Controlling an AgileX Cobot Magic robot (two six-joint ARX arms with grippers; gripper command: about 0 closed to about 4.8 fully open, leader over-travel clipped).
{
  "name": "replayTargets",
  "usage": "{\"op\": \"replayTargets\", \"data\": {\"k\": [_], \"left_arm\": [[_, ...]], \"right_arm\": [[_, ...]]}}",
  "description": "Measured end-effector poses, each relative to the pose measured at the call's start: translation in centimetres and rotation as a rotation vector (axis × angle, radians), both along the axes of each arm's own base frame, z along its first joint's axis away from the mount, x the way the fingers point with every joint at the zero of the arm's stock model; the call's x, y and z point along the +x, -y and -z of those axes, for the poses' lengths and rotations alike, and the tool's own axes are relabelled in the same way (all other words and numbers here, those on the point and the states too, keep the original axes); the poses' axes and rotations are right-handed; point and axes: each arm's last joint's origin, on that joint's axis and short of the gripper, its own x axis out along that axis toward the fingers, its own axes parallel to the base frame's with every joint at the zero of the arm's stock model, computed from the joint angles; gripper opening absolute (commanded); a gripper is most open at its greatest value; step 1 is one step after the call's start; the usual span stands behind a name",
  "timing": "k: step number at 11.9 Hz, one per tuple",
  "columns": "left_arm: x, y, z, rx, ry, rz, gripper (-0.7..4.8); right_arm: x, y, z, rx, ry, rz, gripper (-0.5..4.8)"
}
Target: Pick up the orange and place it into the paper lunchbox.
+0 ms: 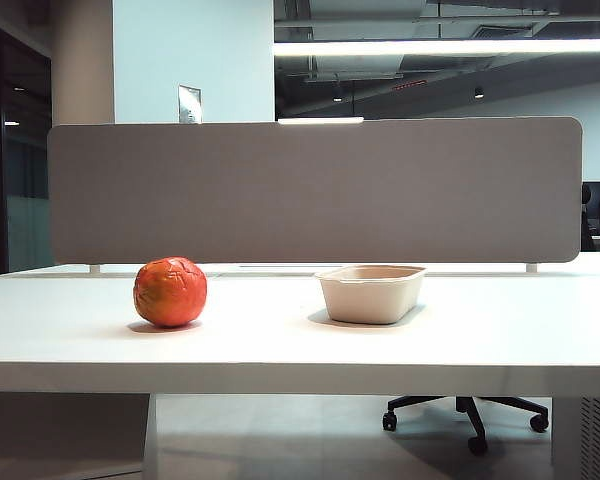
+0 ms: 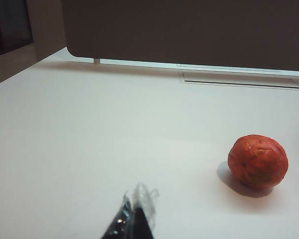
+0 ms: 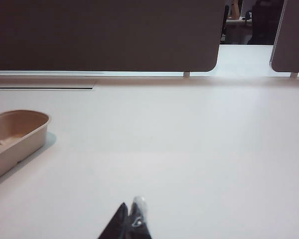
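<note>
- Orange (image 1: 170, 291) and lunchbox sit on a white table (image 1: 280, 345), with a grey divider panel (image 1: 315, 190) standing along the table's far edge.
- Paper lunchbox (image 1: 371, 293): upright and open-topped, on the right half of the table in the exterior view, well apart from the orange.
- Orange, wrinkled and glossy, rests alone on the left half.
- Left gripper (image 2: 134, 219): fingertips pressed together, holding nothing, short of the orange.
- Right gripper (image 3: 130, 221): tips together too, off to the lunchbox's side.

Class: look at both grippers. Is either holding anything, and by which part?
Nothing is held. The left gripper and right gripper are shut on nothing above the table; the orange sits apart.
</note>
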Motion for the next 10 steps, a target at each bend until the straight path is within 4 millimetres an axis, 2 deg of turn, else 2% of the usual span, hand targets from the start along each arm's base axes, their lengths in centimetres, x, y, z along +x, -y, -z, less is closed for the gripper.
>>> {"op": "replayTargets", "data": {"k": [7, 8, 10], "left_arm": [[0.0, 0.0, 0.0, 0.0, 0.0, 0.0, -0.06], [0.0, 0.0, 0.0, 0.0, 0.0, 0.0, -0.06], [-0.1, 0.0, -0.6, -0.073, 0.008, -0.015, -0.06]], "right_arm": [[0.0, 0.0, 0.0, 0.0, 0.0, 0.0, 0.17], [0.0, 0.0, 0.0, 0.001, 0.001, -0.002, -0.01], [-0.4, 0.0, -1.6, 0.033, 0.033, -0.007, -0.04]]}}
